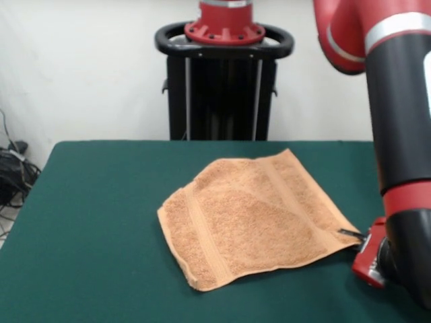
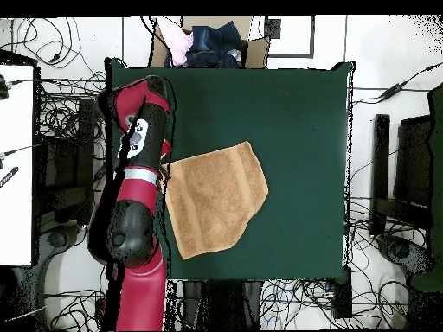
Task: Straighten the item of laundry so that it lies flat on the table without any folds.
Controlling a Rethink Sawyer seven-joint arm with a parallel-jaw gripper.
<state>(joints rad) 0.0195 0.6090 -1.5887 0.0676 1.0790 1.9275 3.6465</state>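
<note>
One corner of the orange-tan terry cloth towel [image 1: 252, 219] is lying folded over on the dark green felt table [image 1: 94, 222], so flattening is remaining, while the red and black gripper [image 1: 360, 245] is sitting at the towel's edge, jaws closed.

No text, label, brand, number or sign can be read anywhere in either view. The gripper has a finger at the corner of the towel, but it shows no legible marking (it appears only as a dark sliver). The red and black arm [image 2: 134, 207] shows no readable lettering either.
</note>
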